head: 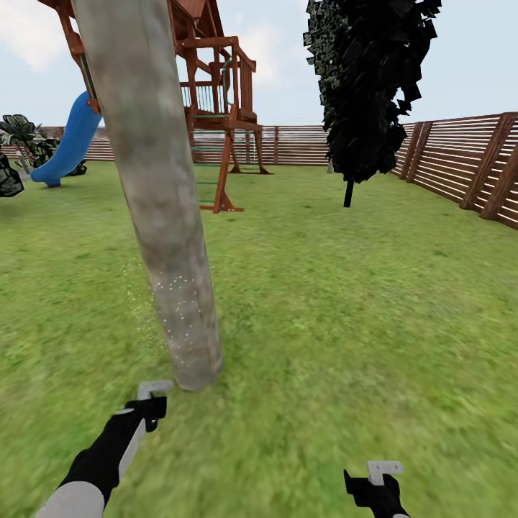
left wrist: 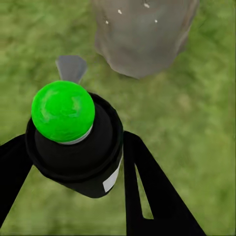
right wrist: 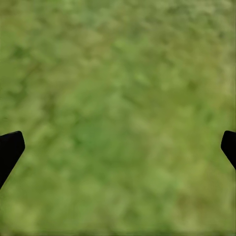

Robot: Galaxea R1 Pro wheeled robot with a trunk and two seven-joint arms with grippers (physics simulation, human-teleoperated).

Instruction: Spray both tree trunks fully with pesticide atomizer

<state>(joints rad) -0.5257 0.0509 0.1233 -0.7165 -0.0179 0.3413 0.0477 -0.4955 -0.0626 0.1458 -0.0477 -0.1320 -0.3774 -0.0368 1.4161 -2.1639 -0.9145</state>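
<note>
One tree's thick pale grey-tan trunk (head: 155,187) rises just ahead of me, leaning slightly in the head view. Fine white specks of pesticide (head: 176,302) dot its lower part, and a few show on the trunk base (left wrist: 142,39) in the left wrist view. My left gripper (head: 147,410) is shut on the pesticide atomizer (left wrist: 73,147), a black bottle with a round green cap. Its grey nozzle (head: 152,389) points at the trunk's foot, a short gap away. My right gripper (head: 374,483) hangs open low over the grass with nothing in it; its black fingertips (right wrist: 10,147) stand far apart.
A wooden playset (head: 219,101) with a blue slide (head: 68,144) stands behind the trunk. A slim black-leaved tree (head: 367,86) grows to the right. The brown slat fence (head: 460,162) runs along the back and right. Dark bushes (head: 21,144) sit far left.
</note>
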